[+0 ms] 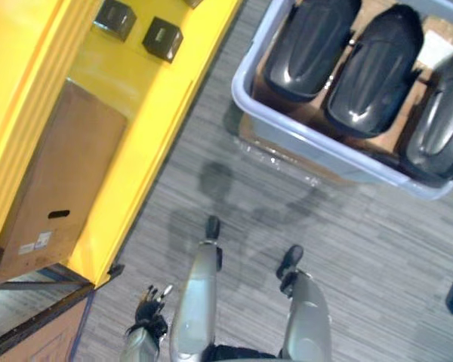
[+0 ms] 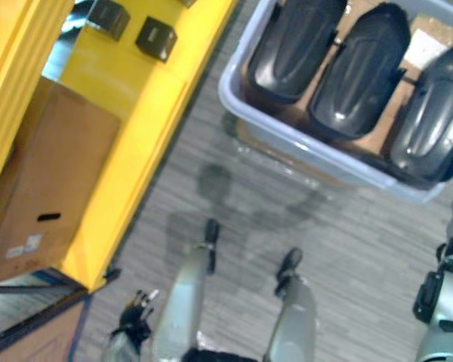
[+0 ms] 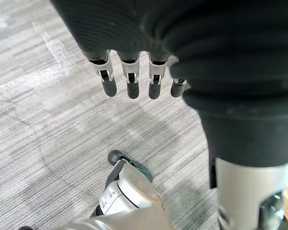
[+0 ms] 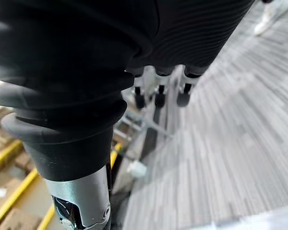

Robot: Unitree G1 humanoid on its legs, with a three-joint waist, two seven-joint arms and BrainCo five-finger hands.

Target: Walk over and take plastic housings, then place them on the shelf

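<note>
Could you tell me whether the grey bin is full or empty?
Nearly full: three dark plastic housings lie side by side in the grey bin, covering most of its brown bottom.

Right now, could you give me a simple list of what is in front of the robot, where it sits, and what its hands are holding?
housings: three dark plastic housings, side by side in the bin
bin: pale plastic bin, ahead on the right
shelf: yellow shelf on the left, holding a cardboard box and two small black boxes
left hand: left hand hangs over the carpet, fingers straight, holding nothing
right hand: right hand hangs, fingers relaxed, holding nothing
progress: no housing picked up yet
</note>
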